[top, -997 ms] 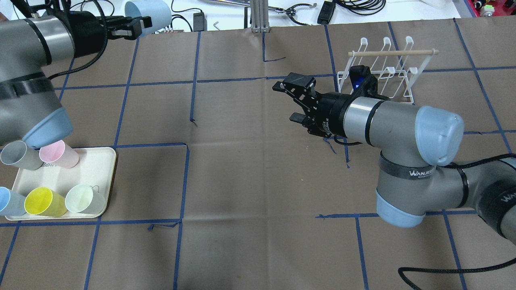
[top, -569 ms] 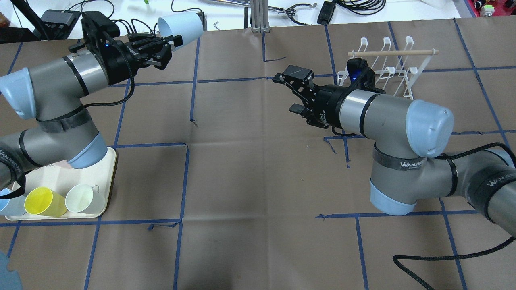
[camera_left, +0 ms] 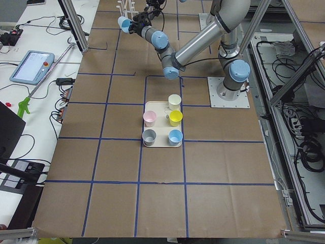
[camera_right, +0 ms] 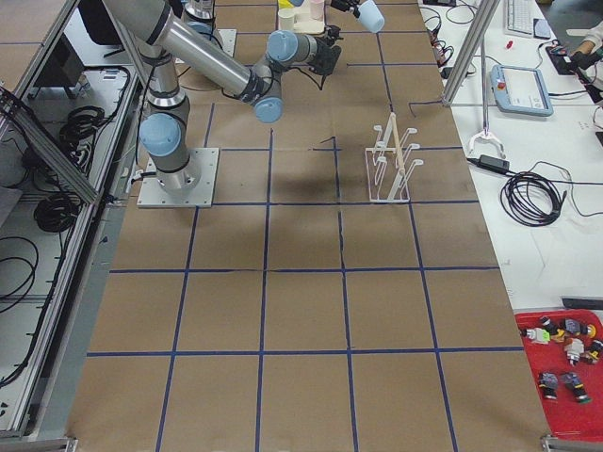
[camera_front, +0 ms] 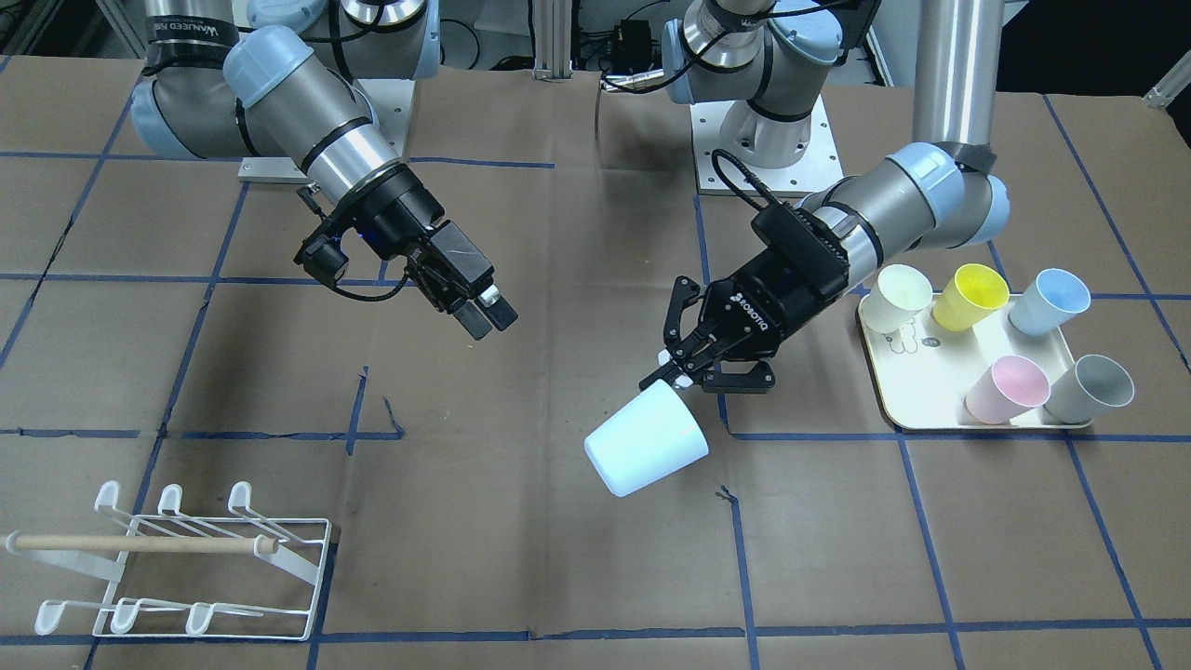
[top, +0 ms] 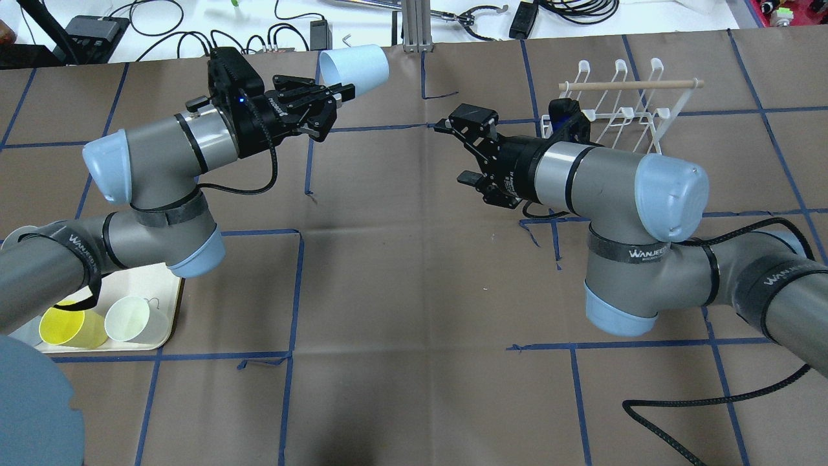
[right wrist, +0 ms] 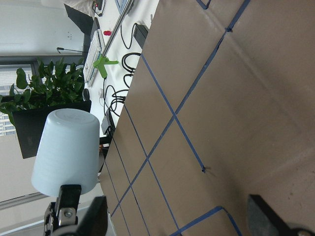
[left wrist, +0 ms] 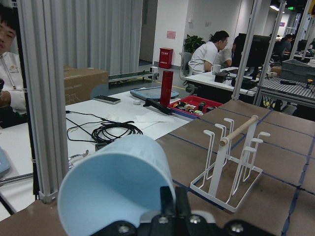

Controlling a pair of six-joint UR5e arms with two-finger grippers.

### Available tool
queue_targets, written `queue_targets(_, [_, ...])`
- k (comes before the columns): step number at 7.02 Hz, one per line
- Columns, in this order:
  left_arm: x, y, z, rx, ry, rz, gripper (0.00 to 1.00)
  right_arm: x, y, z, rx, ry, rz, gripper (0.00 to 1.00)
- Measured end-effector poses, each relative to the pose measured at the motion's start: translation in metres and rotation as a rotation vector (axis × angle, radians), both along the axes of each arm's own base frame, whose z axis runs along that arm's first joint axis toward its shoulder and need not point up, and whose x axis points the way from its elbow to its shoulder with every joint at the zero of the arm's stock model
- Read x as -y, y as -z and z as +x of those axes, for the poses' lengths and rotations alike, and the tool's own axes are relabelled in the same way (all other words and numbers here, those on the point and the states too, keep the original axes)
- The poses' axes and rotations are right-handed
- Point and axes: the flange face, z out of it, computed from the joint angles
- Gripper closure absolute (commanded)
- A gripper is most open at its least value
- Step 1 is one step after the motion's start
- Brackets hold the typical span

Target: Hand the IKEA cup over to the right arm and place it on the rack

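Handover setup, as far as I can tell. The left end effector [camera_front: 707, 358] is clamped tight on the rim of the pale blue IKEA cup [camera_front: 645, 439]. It holds the cup up in the air above the bench [camera_front: 558, 577], tipped on its side. The closed bottom sticks out away from the fingers. My guess is that's on purpose: gripping at the rim leaves the whole body of the cup free for the other arm to take.

The right end effector [top: 462, 149] has its jaws spread wide with nothing in them. It's turned toward the cup but well apart from it, so nothing has been passed across yet. The rack [camera_front: 140, 544] sits on the right arm's side of the bench, out of the left arm's way, which I reckon is why a transfer is needed at all.

Counts:
- Two arms, two end effectors.
- Six cups total. One is in the grip and five stand on the cream tray [camera_front: 930, 368]: off-white [camera_front: 903, 293], yellow [camera_front: 968, 296], blue [camera_front: 1047, 302], pink [camera_front: 1005, 389], grey [camera_front: 1089, 391].
- One rack with one wooden dowel [top: 631, 85] across it. I count two rows of three hooked prongs. No cup is on it yet.
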Motion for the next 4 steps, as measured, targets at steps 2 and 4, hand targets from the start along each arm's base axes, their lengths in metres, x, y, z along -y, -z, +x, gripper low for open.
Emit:
queue_targets(2, [-0.013, 0.006, -0.015, 0.0, 0.029, -0.006, 0.96, 0.003, 0.0, 0.0, 0.035, 0.033, 0.005, 0.04])
queue_targets(4, [-0.02, 0.011, -0.02, -0.002, 0.036, -0.004, 0.95, 0.015, -0.005, 0.002, 0.081, 0.064, 0.005, 0.04])
